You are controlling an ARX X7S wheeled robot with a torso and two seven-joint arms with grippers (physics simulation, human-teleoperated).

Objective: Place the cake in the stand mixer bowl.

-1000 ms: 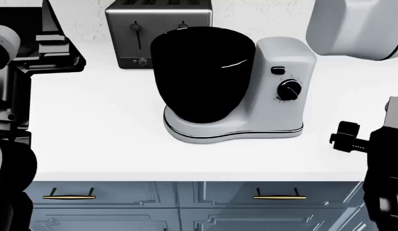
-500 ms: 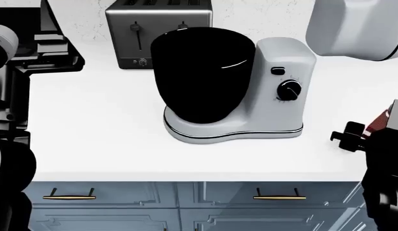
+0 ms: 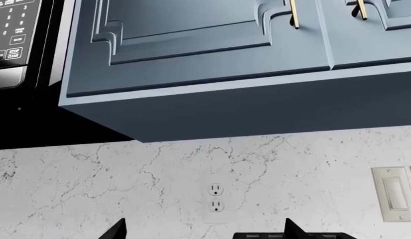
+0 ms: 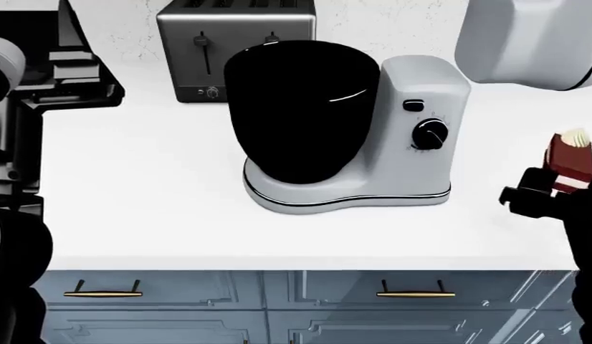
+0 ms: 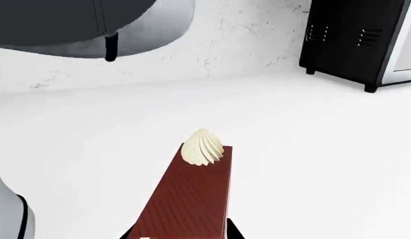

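Observation:
The cake [image 4: 571, 159], a dark red slice with a white cream dollop, is held above the counter at the far right, clear of the surface. My right gripper [image 4: 537, 195] is shut on it. In the right wrist view the cake [image 5: 192, 194] sticks out from between the black fingertips [image 5: 233, 230] of my right gripper [image 5: 182, 235]. The glossy black stand mixer bowl [image 4: 304, 107] sits on the silver-grey mixer [image 4: 425, 107] at the counter's middle, left of the cake. My left gripper [image 4: 74, 72] is raised at the far left; its view shows it [image 3: 205, 234] open and empty.
A silver toaster [image 4: 236, 43] stands behind the bowl. A large white rounded body [image 4: 527, 39] hangs at the top right. A black appliance [image 5: 361, 40] stands on the counter beyond the cake. The counter's front edge [image 4: 296, 266] runs above blue drawers. Upper cabinets [image 3: 205, 50] face my left wrist.
My right gripper has risen with the cake in it. The cake was mostly hidden in the head view a second ago and now shows well above the counter. The left arm barely moved.

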